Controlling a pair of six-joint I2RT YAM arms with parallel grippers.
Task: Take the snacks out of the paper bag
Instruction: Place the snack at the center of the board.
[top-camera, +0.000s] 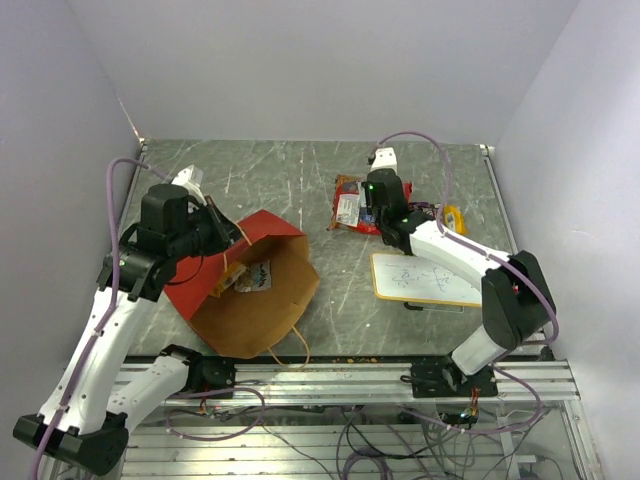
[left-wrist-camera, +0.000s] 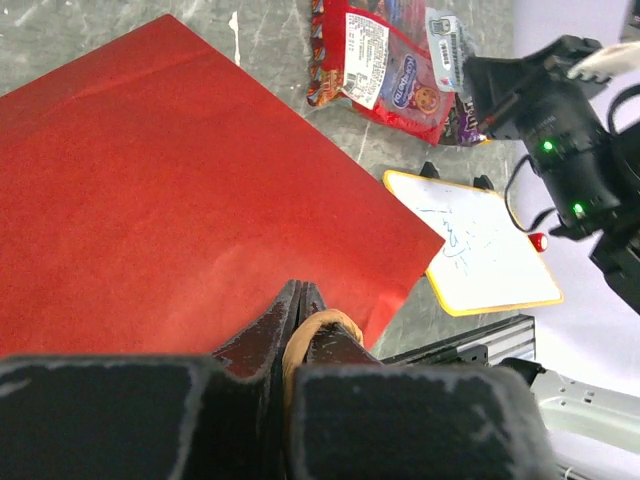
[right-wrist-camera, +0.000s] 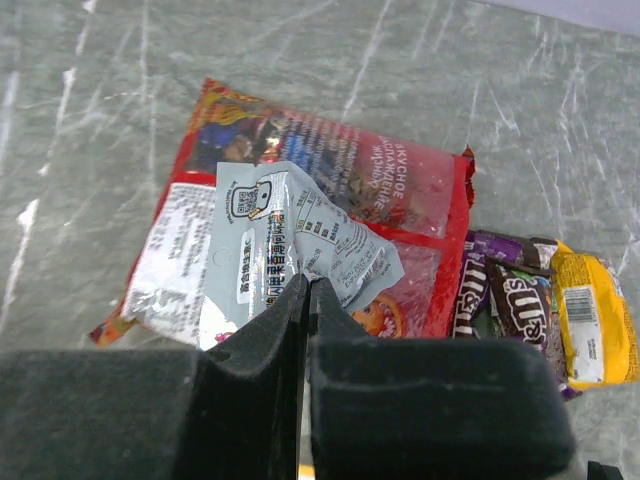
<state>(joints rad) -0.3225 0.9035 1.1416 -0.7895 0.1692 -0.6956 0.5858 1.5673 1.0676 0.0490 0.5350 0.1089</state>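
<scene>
Left wrist: our left gripper (left-wrist-camera: 300, 298) clamps the handle (left-wrist-camera: 320, 326) of the paper bag (left-wrist-camera: 180, 200); our right gripper (right-wrist-camera: 306, 292) pinches a pale packet (right-wrist-camera: 290, 235)

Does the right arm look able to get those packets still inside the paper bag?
Probably not yet: the right pincer is shut on a pale packet. Otherwise the way looks free: the left pincer holds the paper bag by its handle, mouth gaping, inner packets in plain sight.

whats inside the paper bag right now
A pale printed packet and a yellow one lie on the brown inner wall of the paper bag. Anything deeper, under its red upper side, is covered and cannot be seen.
</scene>
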